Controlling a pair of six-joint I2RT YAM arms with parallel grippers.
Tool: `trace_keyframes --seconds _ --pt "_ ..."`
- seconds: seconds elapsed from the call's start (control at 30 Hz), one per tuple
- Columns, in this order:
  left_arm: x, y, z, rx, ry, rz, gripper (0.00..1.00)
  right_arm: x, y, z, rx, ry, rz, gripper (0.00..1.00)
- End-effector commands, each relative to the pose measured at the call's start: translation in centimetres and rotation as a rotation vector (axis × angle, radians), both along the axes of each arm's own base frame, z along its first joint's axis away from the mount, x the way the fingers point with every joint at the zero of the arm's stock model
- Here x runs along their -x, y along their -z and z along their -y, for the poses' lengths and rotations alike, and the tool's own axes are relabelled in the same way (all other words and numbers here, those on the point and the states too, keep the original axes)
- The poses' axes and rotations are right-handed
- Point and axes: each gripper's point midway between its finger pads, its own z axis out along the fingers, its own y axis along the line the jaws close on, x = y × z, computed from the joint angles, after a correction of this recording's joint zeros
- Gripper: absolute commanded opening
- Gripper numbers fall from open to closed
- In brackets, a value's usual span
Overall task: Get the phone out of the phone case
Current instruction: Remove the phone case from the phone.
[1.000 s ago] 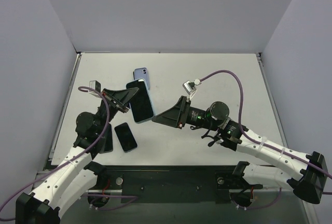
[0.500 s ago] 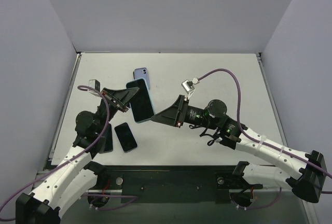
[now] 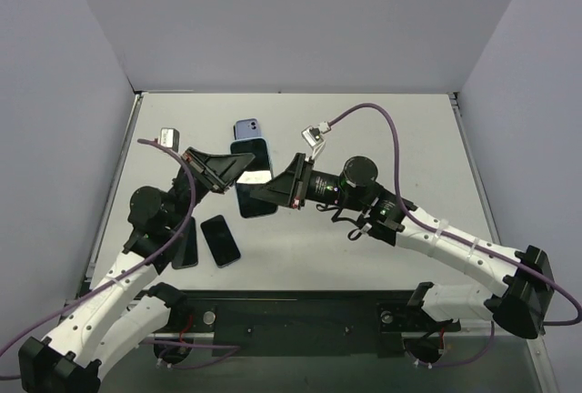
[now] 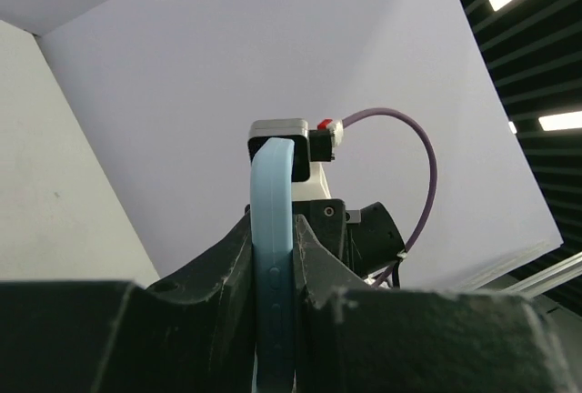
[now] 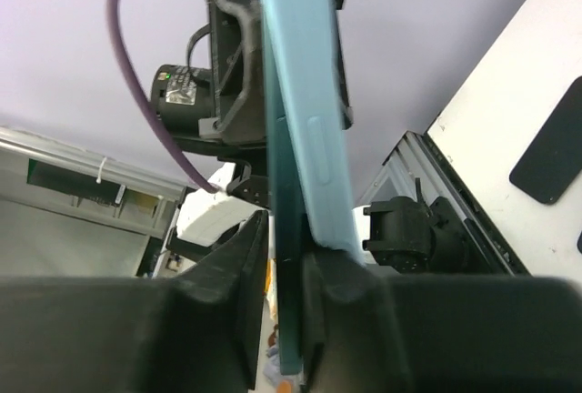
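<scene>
A phone in a light blue case (image 3: 255, 177) is held above the table between both grippers. My left gripper (image 3: 238, 168) is shut on the case's left edge; in the left wrist view the blue case edge (image 4: 273, 229) with its side buttons stands upright between the jaws of my left gripper (image 4: 273, 320). My right gripper (image 3: 261, 195) is shut on the lower right edge. In the right wrist view the dark teal phone (image 5: 289, 302) sits between the jaws of my right gripper (image 5: 289, 329), and the light blue case (image 5: 314, 120) splays off it to the right.
A lavender phone (image 3: 247, 128) lies on the white table (image 3: 382, 129) just behind the held one. A black phone (image 3: 220, 240) lies at front left and also shows in the right wrist view (image 5: 550, 161). Another dark phone (image 3: 187, 246) lies beside my left arm.
My right gripper has moved left and closed on the phone's lower right edge. The left gripper has shifted slightly right with the cased phone.
</scene>
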Motion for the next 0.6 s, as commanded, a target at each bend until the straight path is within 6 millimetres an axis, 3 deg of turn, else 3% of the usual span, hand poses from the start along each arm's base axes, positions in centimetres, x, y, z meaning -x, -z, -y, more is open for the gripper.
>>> trace_keyframes --seconds 0.0,0.07,0.2,0.3,0.57 --pt "4.0 -1.7 1.6 -0.099 0.139 0.154 0.29 -1.0 -4.9 1.2 -0.207 0.036 0.065 0.02" --pt "4.5 -1.1 1.5 -0.149 0.134 0.194 0.45 -0.9 -5.2 2.2 -0.237 0.034 0.052 0.0" --pt "5.6 -0.1 0.9 -0.195 0.118 0.261 0.59 -0.2 -6.7 4.8 -0.312 0.012 0.049 0.0" --pt "6.3 0.3 0.5 -0.177 0.12 0.288 0.6 0.2 -7.6 6.0 -0.363 -0.014 0.035 0.0" --pt "6.0 0.3 1.0 -0.146 0.15 0.276 0.56 0.8 -8.5 6.2 -0.425 -0.062 0.025 0.0"
